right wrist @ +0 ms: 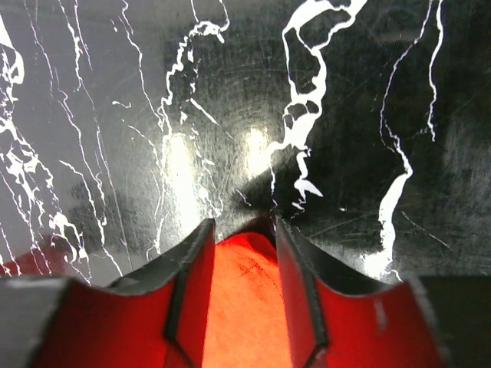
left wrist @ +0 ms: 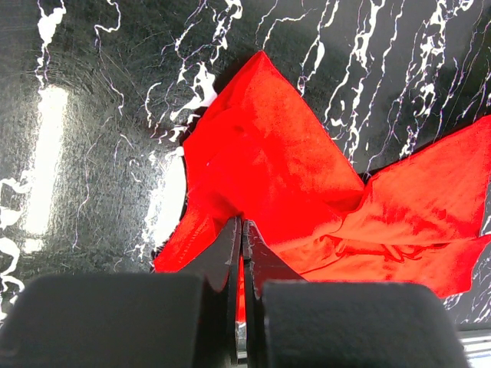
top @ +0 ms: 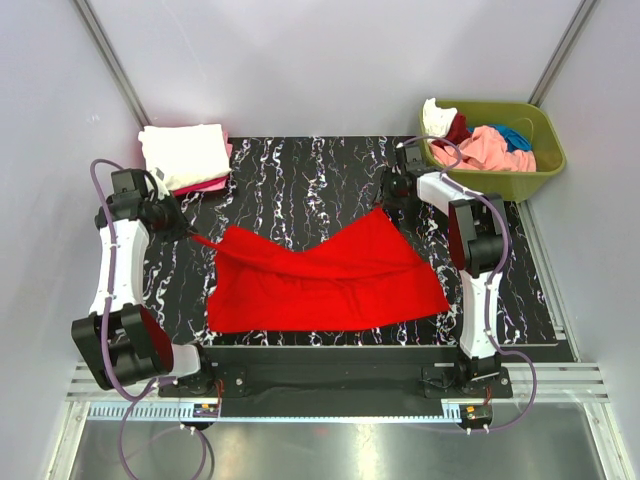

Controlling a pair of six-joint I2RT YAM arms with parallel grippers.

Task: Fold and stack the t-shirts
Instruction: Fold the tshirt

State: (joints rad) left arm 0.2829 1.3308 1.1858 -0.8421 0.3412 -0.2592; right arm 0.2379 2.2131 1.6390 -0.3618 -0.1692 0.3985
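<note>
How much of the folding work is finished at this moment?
Done: cream-white folded t-shirt stacked on a pink one. In hand: bright red t-shirt lies spread; left pincer is shut on one corner, right pincer straddles another, open. Left: folding it, plus the shirts in the olive-green plastic bin.

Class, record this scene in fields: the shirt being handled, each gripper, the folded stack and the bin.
Shirt handled: bright red cloth t-shirt, spread on the black marbled table
Left gripper: shut on a corner of the shirt
Right gripper: open, jaws astride another corner
Stack: folded cream-white shirt over a pink one, far left
Bin: olive-green plastic bin holding loose shirts, far right
</note>
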